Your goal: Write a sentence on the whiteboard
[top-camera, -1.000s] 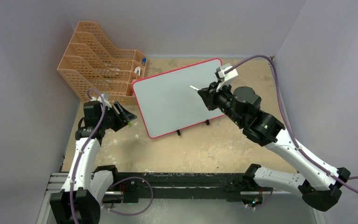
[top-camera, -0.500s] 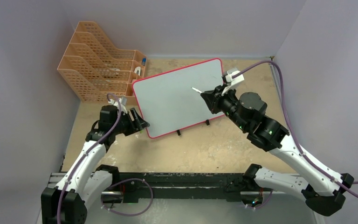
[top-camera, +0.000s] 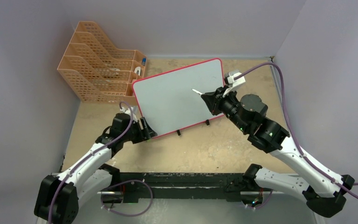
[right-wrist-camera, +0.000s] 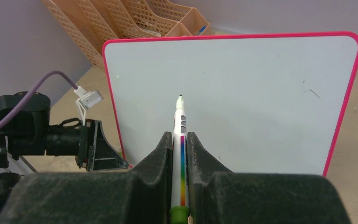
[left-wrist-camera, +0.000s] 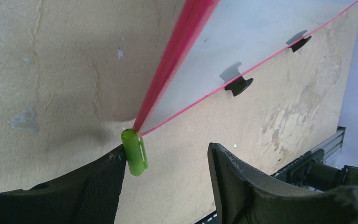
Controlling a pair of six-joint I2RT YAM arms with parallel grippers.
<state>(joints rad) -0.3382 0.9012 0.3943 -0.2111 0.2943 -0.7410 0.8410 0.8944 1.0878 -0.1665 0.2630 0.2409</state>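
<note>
Top external view showed the main change on the left: within the last second the left gripper (top-camera: pixel 144 133) had swung away from the orange file rack (top-camera: pixel 98 65) and come in to the near left corner of the whiteboard (top-camera: pixel 177 100), where it sat just beside the pink-red frame. In the left wrist view its jaws stood well apart, and a green cap (left-wrist-camera: pixel 135 158) lay against the inner face of one finger, pinched by nothing, with the board's corner just past it. The right gripper (top-camera: pixel 209 100) had shifted only a little to the right and was clamped on the marker (right-wrist-camera: pixel 179 135), whose tip pointed at the middle of the board. Whether the tip touched the surface could not be told. That probably meant the left arm was arriving to steady the board before writing. The sentence was not yet begun, since no words showed on the board, only a faint stray mark near its right side. The board stood tilted on small black feet (left-wrist-camera: pixel 238 86) on a worn tan table (top-camera: pixel 214 149), closed in by plain pale walls, with the rack in the far left corner.
</note>
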